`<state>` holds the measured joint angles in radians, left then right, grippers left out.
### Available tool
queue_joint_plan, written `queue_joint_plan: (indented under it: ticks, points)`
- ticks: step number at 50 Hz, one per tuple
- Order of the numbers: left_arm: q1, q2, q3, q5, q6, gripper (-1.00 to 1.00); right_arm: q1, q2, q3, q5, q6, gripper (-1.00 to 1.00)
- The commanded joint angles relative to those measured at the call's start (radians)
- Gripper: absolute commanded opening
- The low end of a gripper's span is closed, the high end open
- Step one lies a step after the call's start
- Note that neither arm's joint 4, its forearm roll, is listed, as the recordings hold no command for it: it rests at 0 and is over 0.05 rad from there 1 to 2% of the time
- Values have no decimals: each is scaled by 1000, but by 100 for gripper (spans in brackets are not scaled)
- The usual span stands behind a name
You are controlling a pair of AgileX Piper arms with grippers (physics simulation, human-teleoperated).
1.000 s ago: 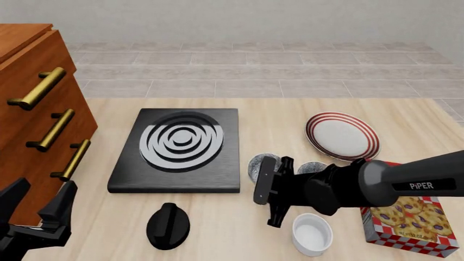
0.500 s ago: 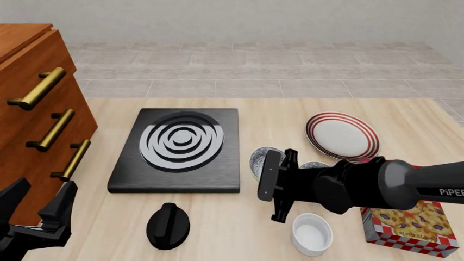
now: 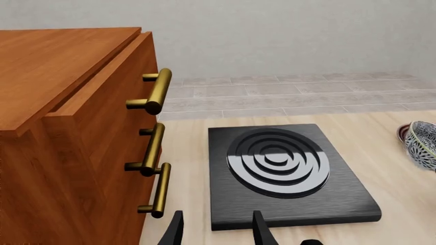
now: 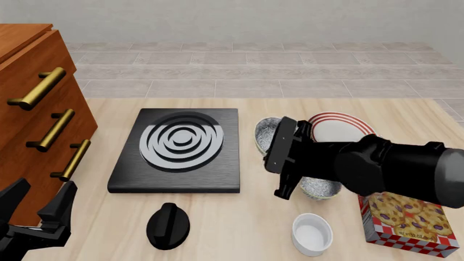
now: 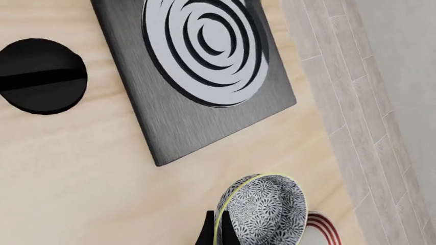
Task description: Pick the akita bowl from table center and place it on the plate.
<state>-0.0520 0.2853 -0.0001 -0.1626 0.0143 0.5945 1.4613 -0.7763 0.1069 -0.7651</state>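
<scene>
The akita bowl (image 4: 267,134) is grey-white speckled and hangs tilted above the table, between the stove and the plate. My right gripper (image 4: 282,142) is shut on its rim. In the right wrist view the akita bowl (image 5: 264,209) fills the space just past the fingers (image 5: 215,234), with the plate's red rings (image 5: 320,228) beyond it. The plate (image 4: 339,128), white with red rings, lies at the right and my arm partly covers it. My left gripper (image 4: 40,202) stands open at the near left, holding nothing. The akita bowl (image 3: 422,144) also shows at the edge of the left wrist view.
A look-alike speckled bowl (image 4: 320,188) sits on the table under my right arm. A black stove slab (image 4: 180,149) lies centre-left, and a black knob (image 4: 168,225) and a white ramekin (image 4: 312,234) sit near the front. A cookie box (image 4: 410,221) is at the right, a wooden drawer cabinet (image 4: 36,109) at the left.
My right gripper has risen and moved away from me toward the plate, carrying the akita bowl off the table. The look-alike bowl now shows beneath the arm. The left arm is still.
</scene>
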Motion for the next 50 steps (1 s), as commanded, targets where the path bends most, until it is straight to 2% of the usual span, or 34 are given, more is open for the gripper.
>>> queue_joint_plan:
  ticks: [1,3,4,8,11,12,14,16,18,19,21,24,33,39,42,50]
  points:
    - [-1,-9,0,8,-4,100,-44,-52,-57,27,93,-100]
    - [-1,-9,0,9,-4,100,-51,-49,-62,28,108,-100]
    - [-1,-19,0,18,-5,100,-83,-37,-72,24,130,-100]
    - [-1,-22,0,22,-6,100,-126,-24,-68,11,131,-100]
    - [-4,-21,0,20,-8,100,-196,-9,-91,10,161,-100]
    - [-5,-19,0,18,-8,100,-193,-11,-93,12,166,-100]
    - [-8,-25,0,23,-9,100,-225,9,-79,-5,145,-100]
    - [-8,-32,0,30,-10,100,-224,10,-74,-18,163,-100]
    - [-7,-33,0,30,-11,100,-252,9,-95,-27,204,-100]
    - [-7,-34,0,32,-11,100,-304,31,-121,-25,228,-100]
    - [-8,-39,0,35,-12,100,-296,39,-106,-40,211,-100]
    - [-7,-64,0,60,-11,100,-338,53,-125,-47,272,-100]
    - [-7,-53,0,53,-11,100,-390,79,-128,-77,379,-100]
    - [-6,-48,0,48,-9,100,-448,114,-131,-102,371,-100]
    - [-8,-35,0,37,-7,100,-491,147,-121,-123,318,-100]
    - [-4,-19,0,20,-9,100,-530,211,-149,-147,347,-100]
